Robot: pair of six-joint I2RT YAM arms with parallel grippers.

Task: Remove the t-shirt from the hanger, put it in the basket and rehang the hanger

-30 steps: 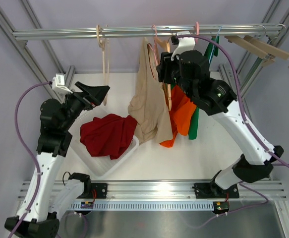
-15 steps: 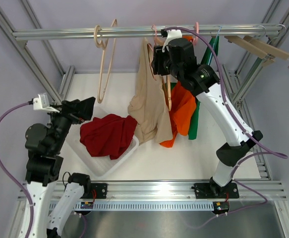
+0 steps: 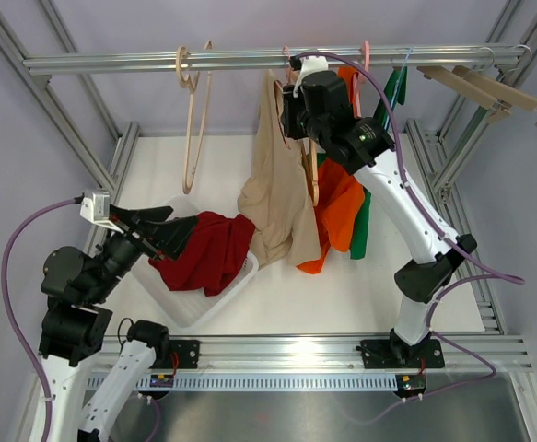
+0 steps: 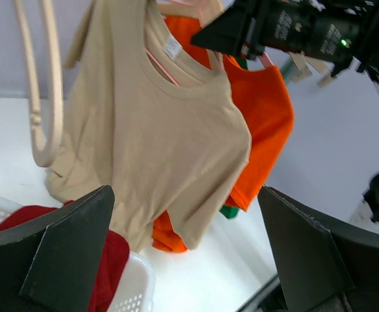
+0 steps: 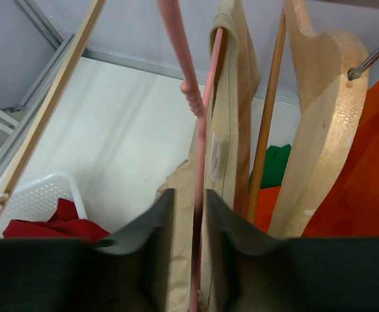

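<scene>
While the white surface (image 3: 379, 285) spreads beneath the rail (image 3: 111, 63), the beige t-shirt (image 3: 277, 198) hangs from the rail's middle. A white basket (image 3: 190, 318) holding a red garment (image 3: 208, 253) sits well forward of the rail's left half. The left fingers (image 4: 65, 260), also well forward of the rail's left half, are spread wide and hold nothing. The right fingers (image 5: 160, 227), just under the rail's middle, are narrowly parted, and an arm of the pink hanger (image 5: 188, 84) that carries the t-shirt passes between them.
</scene>
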